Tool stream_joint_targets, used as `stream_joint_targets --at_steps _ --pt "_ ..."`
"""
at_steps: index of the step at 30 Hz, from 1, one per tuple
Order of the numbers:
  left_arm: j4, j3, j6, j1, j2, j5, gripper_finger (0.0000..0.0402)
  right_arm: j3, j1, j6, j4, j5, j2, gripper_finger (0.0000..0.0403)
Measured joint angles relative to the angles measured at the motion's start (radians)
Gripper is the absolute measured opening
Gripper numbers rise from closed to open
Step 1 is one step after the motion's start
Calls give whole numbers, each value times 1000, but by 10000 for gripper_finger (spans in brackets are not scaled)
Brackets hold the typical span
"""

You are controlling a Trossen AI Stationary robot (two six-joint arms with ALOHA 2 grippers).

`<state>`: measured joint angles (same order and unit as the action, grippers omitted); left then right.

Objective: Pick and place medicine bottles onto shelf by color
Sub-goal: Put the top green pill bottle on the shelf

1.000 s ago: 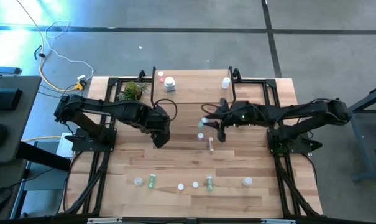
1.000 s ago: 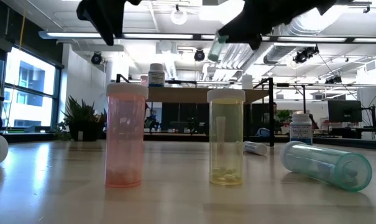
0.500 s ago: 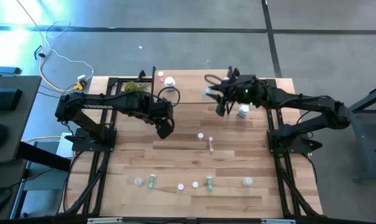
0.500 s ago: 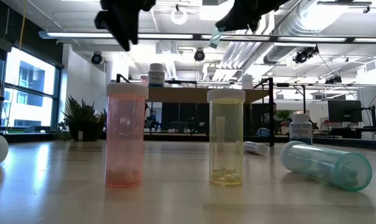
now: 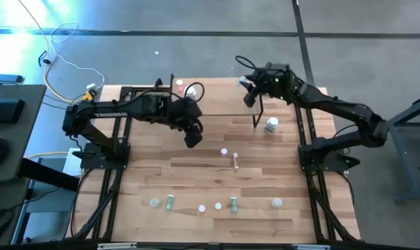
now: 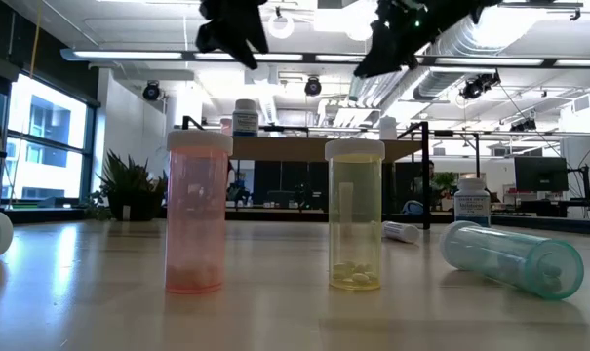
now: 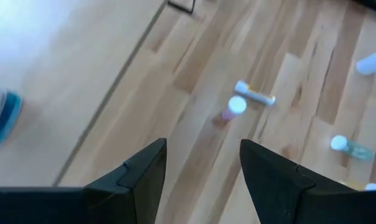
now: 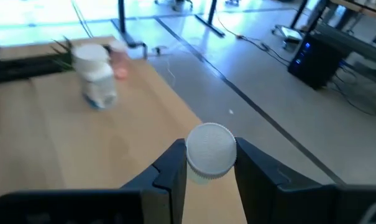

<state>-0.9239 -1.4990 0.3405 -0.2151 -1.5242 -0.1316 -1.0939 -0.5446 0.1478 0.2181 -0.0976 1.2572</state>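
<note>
Right pincer (image 8: 207,163) grips a white-capped bottle (image 8: 209,149) over the shelf (image 5: 216,97) far edge. Left pincer (image 7: 203,165) open, empty, above the surface (image 5: 265,180). Shelf holds a jar (image 5: 190,91) and two bottles; several bottles (image 5: 169,202) left.

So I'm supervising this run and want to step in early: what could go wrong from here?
1. The right hand holds a white-capped bottle beside the shelf's far edge; released there, it might drop to the floor.
2. A white jar already stands on the shelf; a careless move along the shelf could knock it.
3. The left hand, open and empty, hangs above loose bottles and might topple them.
</note>
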Motion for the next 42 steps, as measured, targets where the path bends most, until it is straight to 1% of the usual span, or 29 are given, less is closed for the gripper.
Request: stream_joint_targets --at_steps 8,17,20,24,29,33,38,42 --pt "58 0 -88 -31 0 -1 195 0 -95 18 0 1 61 99" --pt "61 0 -172 -54 0 -3 195 0 -176 18 17 4 107 99" --pt "61 0 -183 -61 0 -3 195 -41 -197 8 57 21 107 99" --pt "61 0 -188 -73 0 -3 195 -119 -210 -9 125 27 113 99" --pt "61 0 -197 -94 0 -3 195 -194 -221 -35 231 36 174 99" --pt "60 0 -224 -106 0 -3 195 -216 -220 -35 263 52 229 99" --pt "59 0 -227 -114 0 -4 195 -219 -214 -34 267 96 253 99" --pt "58 0 -247 -114 0 -4 195 -219 -214 -21 279 98 268 99"
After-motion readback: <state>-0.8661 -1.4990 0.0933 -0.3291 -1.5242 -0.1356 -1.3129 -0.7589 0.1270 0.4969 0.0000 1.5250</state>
